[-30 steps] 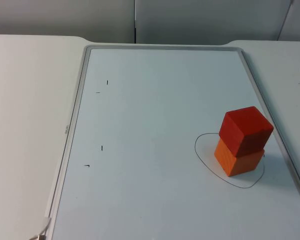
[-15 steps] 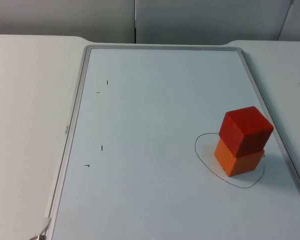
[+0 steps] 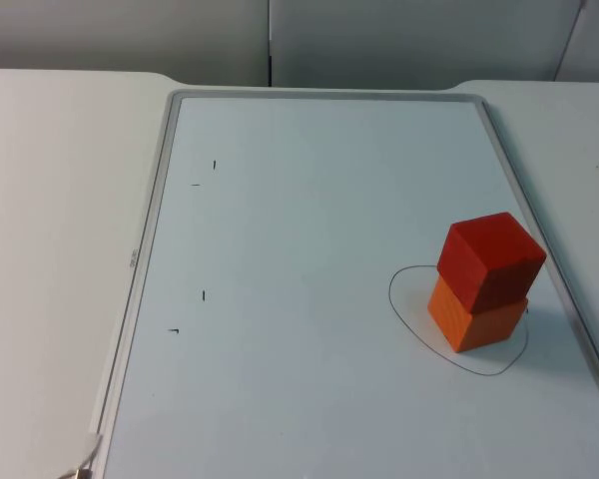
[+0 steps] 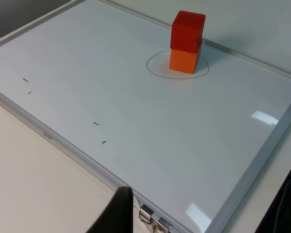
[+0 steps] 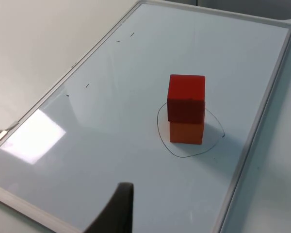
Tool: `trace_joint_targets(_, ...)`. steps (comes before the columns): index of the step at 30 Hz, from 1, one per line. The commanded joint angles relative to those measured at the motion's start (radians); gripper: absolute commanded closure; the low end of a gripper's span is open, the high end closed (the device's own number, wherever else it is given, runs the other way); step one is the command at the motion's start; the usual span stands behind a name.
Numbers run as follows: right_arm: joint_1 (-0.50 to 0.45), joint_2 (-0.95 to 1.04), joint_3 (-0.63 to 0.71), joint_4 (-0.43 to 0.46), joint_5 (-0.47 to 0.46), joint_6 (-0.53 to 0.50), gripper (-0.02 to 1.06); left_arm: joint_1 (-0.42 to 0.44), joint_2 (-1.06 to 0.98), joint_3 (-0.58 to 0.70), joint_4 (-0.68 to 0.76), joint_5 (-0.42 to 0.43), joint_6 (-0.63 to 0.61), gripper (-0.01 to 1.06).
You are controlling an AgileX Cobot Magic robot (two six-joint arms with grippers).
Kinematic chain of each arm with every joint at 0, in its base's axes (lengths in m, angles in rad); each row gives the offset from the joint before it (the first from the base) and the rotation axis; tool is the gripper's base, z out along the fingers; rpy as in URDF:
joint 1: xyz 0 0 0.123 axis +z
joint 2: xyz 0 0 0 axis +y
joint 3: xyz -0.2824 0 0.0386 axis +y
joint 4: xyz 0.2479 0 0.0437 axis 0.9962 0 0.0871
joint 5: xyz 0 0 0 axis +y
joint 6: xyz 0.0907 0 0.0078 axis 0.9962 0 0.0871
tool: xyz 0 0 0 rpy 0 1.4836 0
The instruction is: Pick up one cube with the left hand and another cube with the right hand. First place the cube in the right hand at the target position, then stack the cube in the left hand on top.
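A red cube [image 3: 491, 257] sits on top of an orange cube [image 3: 476, 321], turned slightly against it. The stack stands inside a hand-drawn circle [image 3: 403, 317] near the right edge of the whiteboard [image 3: 150, 230]. The left wrist view shows the red cube [image 4: 187, 30] over the orange cube [image 4: 184, 60] far across the board from my left gripper [image 4: 117, 213]. In the right wrist view, the red cube [image 5: 185, 97] and orange cube [image 5: 185, 132] stand well ahead of my right gripper [image 5: 117, 208]. Neither gripper touches the stack, and both arms wait.
The whiteboard lies flat on the white table with a raised grey frame [image 3: 329, 95]. Small black tick marks [image 3: 203, 295] dot its left half. Metal clips [image 4: 153, 218] sit at the board's corner. A grey partition wall [image 3: 280, 35] closes the far side.
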Motion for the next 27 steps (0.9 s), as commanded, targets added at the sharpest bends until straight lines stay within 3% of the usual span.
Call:
trace_joint_targets(1, -0.002, -0.005, 0.008, 0.0, -0.007, -0.002, 0.0, -0.007, -0.004, 0.004, 0.001, -0.009, -0.008, 0.0)
trace_joint_targets(11, -0.006, -0.005, 0.008, 0.0, -0.007, -0.001, 0.0, -0.007, -0.004, 0.004, 0.001, -0.009, -0.008, 0.0)
trace_joint_targets(15, -0.079, -0.005, 0.008, 0.0, -0.007, -0.001, 0.0, 0.009, -0.004, 0.004, 0.001, -0.009, -0.007, 0.0)
trace_joint_targets(19, -0.239, -0.005, 0.008, 0.0, -0.007, -0.001, 0.0, 0.107, -0.004, 0.004, 0.001, -0.009, -0.007, 0.0)
trace_joint_targets(20, -0.239, -0.005, 0.008, 0.0, -0.007, -0.001, 0.0, 0.107, -0.004, 0.004, 0.001, -0.009, -0.007, 0.0)
trace_joint_targets(24, -0.381, -0.005, 0.008, 0.0, -0.007, -0.001, 0.0, 0.263, -0.004, 0.004, 0.001, -0.009, -0.007, 0.0)
trace_joint_targets(25, -0.381, -0.005, 0.008, 0.0, -0.007, -0.001, 0.0, 0.263, -0.004, 0.004, 0.001, -0.009, -0.007, 0.0)
trace_joint_targets(27, -0.427, -0.005, 0.008, 0.0, -0.007, -0.001, 0.0, 0.345, -0.004, 0.004, 0.001, -0.009, -0.007, 0.0)
